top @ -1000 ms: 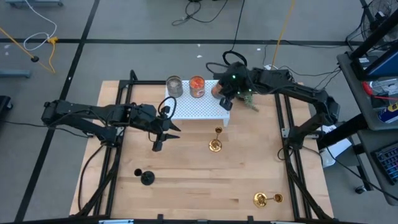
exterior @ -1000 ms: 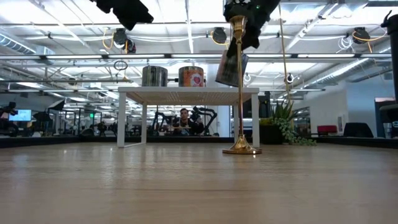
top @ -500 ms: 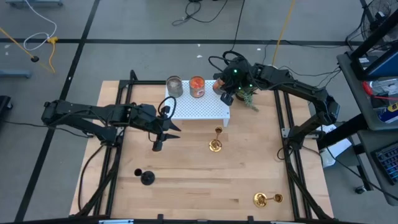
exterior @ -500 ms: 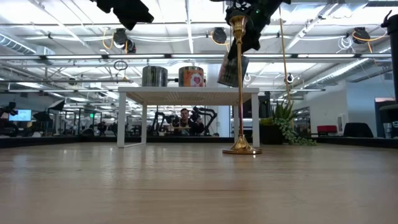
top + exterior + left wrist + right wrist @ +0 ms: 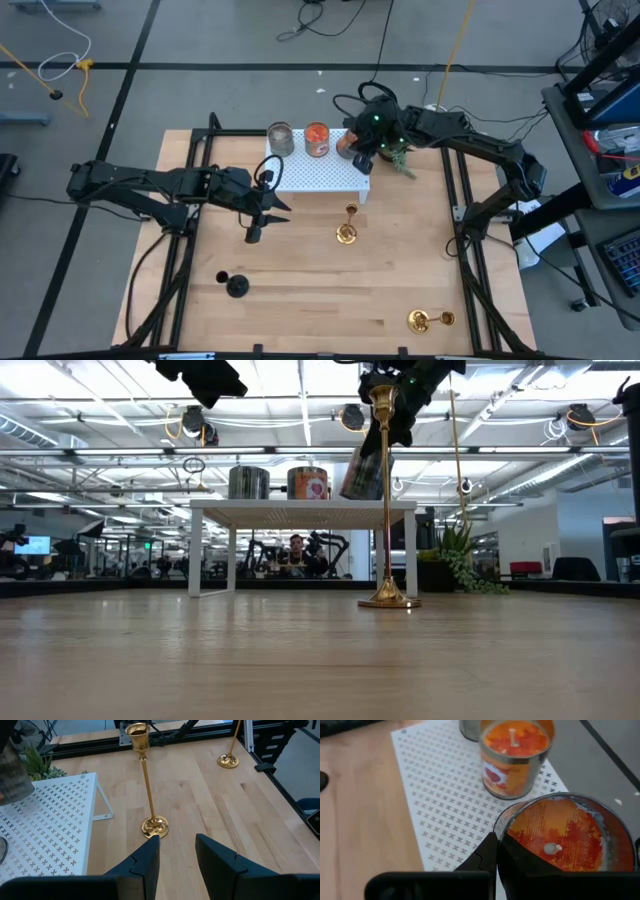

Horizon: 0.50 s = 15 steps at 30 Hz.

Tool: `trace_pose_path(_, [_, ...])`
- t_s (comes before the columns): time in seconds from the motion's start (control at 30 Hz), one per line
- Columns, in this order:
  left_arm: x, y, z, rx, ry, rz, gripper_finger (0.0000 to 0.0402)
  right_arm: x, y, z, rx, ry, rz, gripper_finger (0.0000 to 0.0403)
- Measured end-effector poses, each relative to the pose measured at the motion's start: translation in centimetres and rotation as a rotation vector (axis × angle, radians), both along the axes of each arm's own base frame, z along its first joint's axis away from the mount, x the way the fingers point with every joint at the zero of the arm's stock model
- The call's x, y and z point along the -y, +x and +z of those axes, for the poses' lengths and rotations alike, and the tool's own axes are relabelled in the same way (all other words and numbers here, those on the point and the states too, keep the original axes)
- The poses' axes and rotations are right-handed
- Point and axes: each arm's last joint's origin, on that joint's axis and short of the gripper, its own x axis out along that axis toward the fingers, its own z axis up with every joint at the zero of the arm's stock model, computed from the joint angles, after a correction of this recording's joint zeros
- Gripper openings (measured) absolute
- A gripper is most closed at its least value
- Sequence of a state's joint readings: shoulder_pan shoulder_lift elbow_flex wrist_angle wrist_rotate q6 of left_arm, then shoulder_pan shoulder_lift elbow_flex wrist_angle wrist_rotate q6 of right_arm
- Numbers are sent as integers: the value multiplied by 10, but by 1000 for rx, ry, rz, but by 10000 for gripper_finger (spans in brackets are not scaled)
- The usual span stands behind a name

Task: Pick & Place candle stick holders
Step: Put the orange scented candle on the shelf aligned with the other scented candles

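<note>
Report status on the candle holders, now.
Right gripper shut on orange glass cup, tilted above white stand. Left gripper open, idle mid-table. Path clear.

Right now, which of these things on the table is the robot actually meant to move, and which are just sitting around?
Part of the job:
- orange glass cup held in the right gripper
- second orange cup and grey cup on the stand
- upright gold holder
- second upright gold holder
- black holder

Just there:
- white perforated stand
- potted plant
- left gripper, waiting open
</note>
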State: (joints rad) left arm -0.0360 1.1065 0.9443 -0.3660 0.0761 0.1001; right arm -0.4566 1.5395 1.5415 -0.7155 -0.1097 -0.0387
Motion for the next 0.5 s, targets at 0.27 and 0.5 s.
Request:
trace_pose_path(0.27, [0,0,-1,-6,0,0,134,6,11,-16,-40,15,1,3])
trace_pose_path(0.5, [0,0,-1,-6,0,0,134,9,14,-18,-42,7,5,3])
